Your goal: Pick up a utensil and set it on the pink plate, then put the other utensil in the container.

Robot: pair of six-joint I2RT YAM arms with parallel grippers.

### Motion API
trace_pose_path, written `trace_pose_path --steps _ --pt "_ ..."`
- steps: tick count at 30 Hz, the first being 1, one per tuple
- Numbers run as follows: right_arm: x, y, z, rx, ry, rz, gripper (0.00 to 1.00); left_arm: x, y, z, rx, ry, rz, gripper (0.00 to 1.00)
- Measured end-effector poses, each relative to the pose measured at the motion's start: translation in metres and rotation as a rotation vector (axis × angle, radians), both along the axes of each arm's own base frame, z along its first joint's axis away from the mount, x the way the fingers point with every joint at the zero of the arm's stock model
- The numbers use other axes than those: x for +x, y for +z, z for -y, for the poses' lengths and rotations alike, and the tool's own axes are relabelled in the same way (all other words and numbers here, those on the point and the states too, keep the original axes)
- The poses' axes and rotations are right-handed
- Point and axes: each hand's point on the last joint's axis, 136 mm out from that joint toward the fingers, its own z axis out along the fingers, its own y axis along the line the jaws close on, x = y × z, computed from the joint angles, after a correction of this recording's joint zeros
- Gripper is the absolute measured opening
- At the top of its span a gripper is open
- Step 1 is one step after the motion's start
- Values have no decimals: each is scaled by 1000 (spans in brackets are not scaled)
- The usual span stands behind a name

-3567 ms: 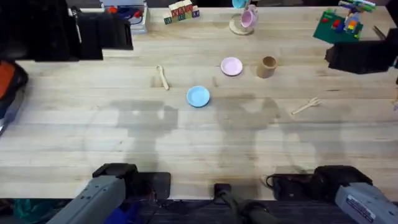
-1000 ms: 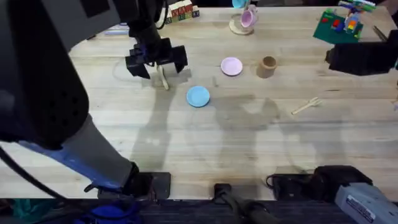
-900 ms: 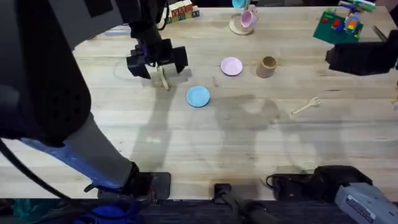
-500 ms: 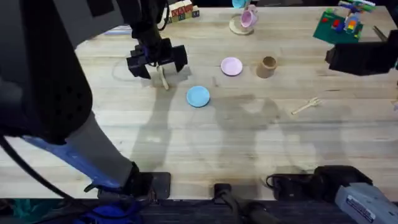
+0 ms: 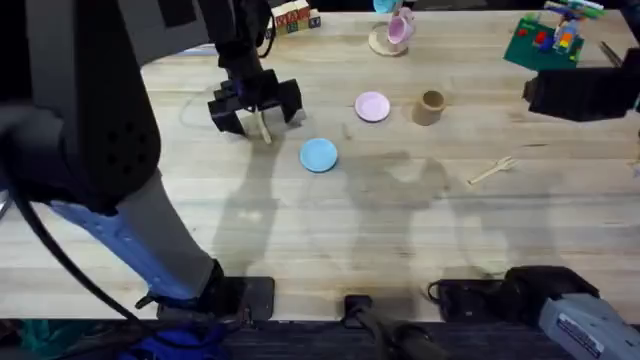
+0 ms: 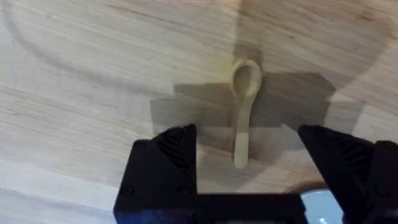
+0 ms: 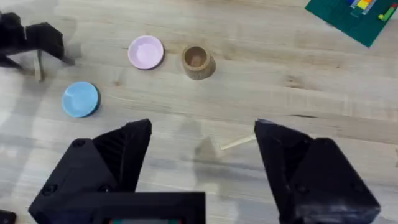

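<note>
The pale wooden spoon-like utensil [image 5: 263, 126] lies flat on the table, left of the blue plate. My left gripper [image 5: 255, 106] hovers right over it, open. In the left wrist view the utensil [image 6: 242, 112] lies between the two black fingers [image 6: 168, 163], untouched. The pink plate [image 5: 372, 106] sits bare, with the tan container [image 5: 430, 106] just right of it. The wooden fork [image 5: 492, 170] lies farther right and nearer. My right gripper [image 7: 202, 168] is open and holds nothing, back from the fork [image 7: 237, 143], the pink plate [image 7: 146, 51] and the container [image 7: 197, 61].
A light-blue plate [image 5: 319, 154] sits close to the utensil's near end. At the table's far edge stand a pink mug on a coaster [image 5: 397, 30], toy blocks [image 5: 291, 17] and a green brick board [image 5: 545, 40]. A dark object [image 5: 580, 92] sits at the right edge.
The left arm has come out from its base to the spoon-like utensil. Over the last second its open gripper has shifted slightly nearer and rightward over the utensil. The right arm is unmoved.
</note>
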Motion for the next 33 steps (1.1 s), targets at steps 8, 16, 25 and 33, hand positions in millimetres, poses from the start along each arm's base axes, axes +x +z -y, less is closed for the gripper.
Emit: trace_pose_path --steps 8,16,25,33 --pt "0 0 0 0 0 0 995 4 -1 1 -4 2 17 994" --pt "0 0 0 0 0 0 996 2 -2 0 -5 2 35 994" --pt "0 0 0 0 0 0 996 2 -2 0 -5 2 37 995" --pt "0 0 0 0 0 0 996 3 -2 0 -7 15 43 374"
